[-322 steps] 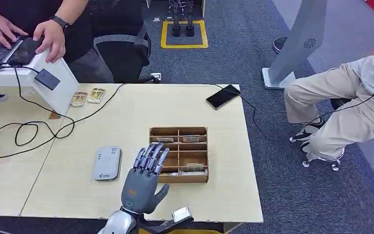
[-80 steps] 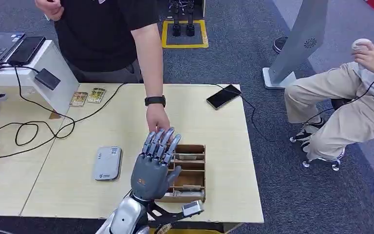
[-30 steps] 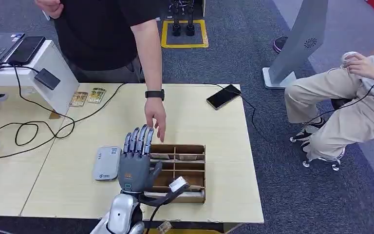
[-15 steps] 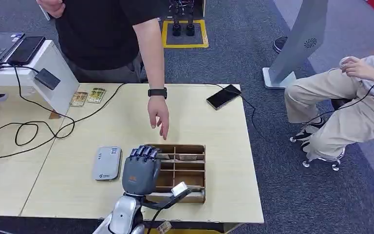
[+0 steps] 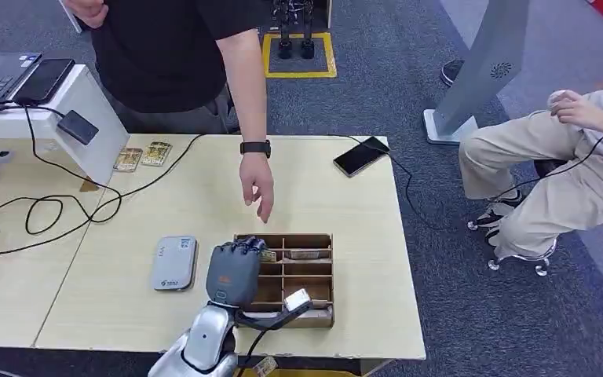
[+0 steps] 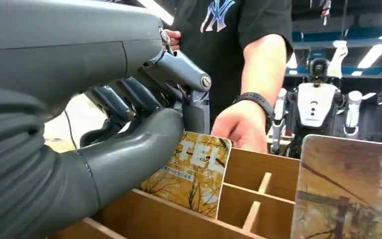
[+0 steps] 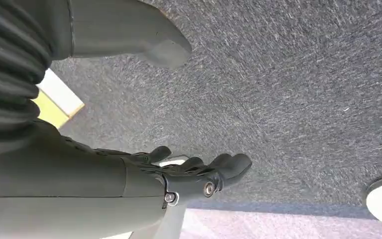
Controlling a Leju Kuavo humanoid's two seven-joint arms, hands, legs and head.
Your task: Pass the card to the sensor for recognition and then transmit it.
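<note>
A wooden divided box (image 5: 323, 237) sits near the table's front edge, with cards standing in its compartments. My left hand (image 5: 234, 271) reaches down over its left end with the fingers curled in. In the left wrist view the thick thumb (image 6: 134, 154) lies against the face of a yellow card (image 6: 195, 172) and the darker fingers (image 6: 179, 74) close behind its top edge. The card still stands in the box (image 6: 248, 172). The grey card sensor (image 5: 174, 263) lies flat just left of the box. My right hand (image 7: 194, 174) hangs over carpet with nothing in it.
A person's hand (image 5: 257, 182) with a black watch hovers just beyond the box. A second card (image 6: 348, 189) stands close to the wrist camera. A phone (image 5: 360, 155) lies at the table's far right, two cards (image 5: 141, 155) at the far left, cables (image 5: 55, 212) across the left.
My left hand has dropped from above the box and curled its fingers down onto the card in the left compartment. The person's hand has drawn back a little from the box.
</note>
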